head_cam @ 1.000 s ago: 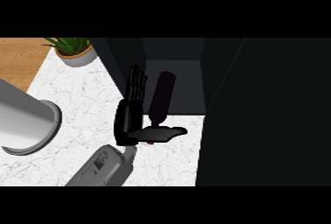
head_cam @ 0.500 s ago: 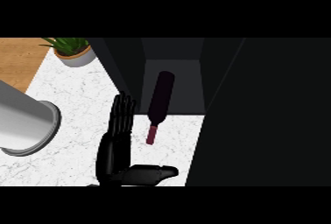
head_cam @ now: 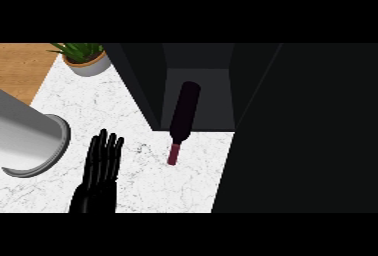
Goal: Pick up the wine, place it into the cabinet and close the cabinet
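The wine bottle is dark with a maroon neck. Its body lies within the opening of the dark cabinet, and its neck shows against the white counter below. Nothing touches the bottle. My left hand is at the lower left over the counter, fingers straight and pointing up the view, open and holding nothing. It is well apart from the bottle, to its left. The cabinet's door is a large dark panel filling the right side, standing open. My right hand does not show.
A large grey metal cylinder stands at the left edge, close beside my left hand. A potted plant sits at the back left of the marble counter. A wooden surface lies beyond it.
My left hand has let go of the bottle and drawn back down and to the left, fingers now straight. The bottle stays in the cabinet's opening.
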